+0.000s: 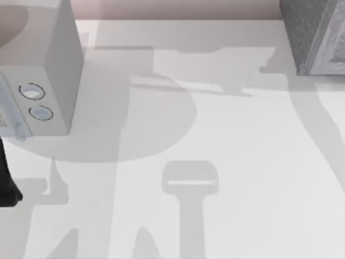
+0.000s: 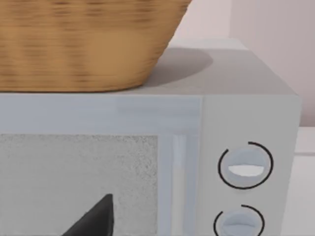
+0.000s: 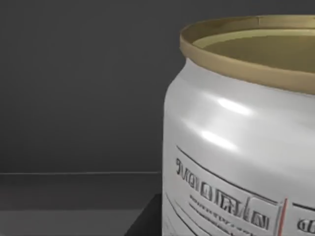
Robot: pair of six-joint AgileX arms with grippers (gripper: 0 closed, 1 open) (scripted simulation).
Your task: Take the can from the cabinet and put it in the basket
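Note:
The can (image 3: 241, 147) stands upright very close in the right wrist view, with a white body, a gold rim and fine print, inside a dark-walled space. A dark part of my right gripper (image 3: 146, 219) shows just beside the can's base. The cabinet (image 1: 315, 35) is the dark-grey speckled box at the table's far right corner. The wicker basket (image 2: 83, 46) sits on top of a smooth white box with two dials (image 2: 246, 113). A dark tip of my left gripper (image 2: 96, 219) hangs in front of that box's door.
The white dial box (image 1: 46, 70) fills the table's far left. Part of my left arm (image 1: 8, 181) shows dark at the left edge. The white tabletop (image 1: 215, 140) spreads between the box and the cabinet, crossed by shadows.

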